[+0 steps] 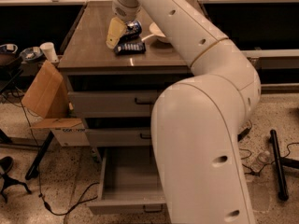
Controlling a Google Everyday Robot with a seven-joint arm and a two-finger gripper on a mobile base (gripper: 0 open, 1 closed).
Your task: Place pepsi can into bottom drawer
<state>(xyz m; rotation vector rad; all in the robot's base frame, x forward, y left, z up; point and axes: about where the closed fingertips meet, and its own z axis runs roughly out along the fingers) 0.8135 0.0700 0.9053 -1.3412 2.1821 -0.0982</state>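
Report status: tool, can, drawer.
Tool over countertop, at pepsi can. Can by snack packet, not in drawer. Bottom drawer open; arm hides part.

We see dim, warm light from above: a soft sheen on the bench top, deep shadow in the recesses beneath it. The claw, upper middle of the frame, glows pale yellow; the arm shows mild glare.
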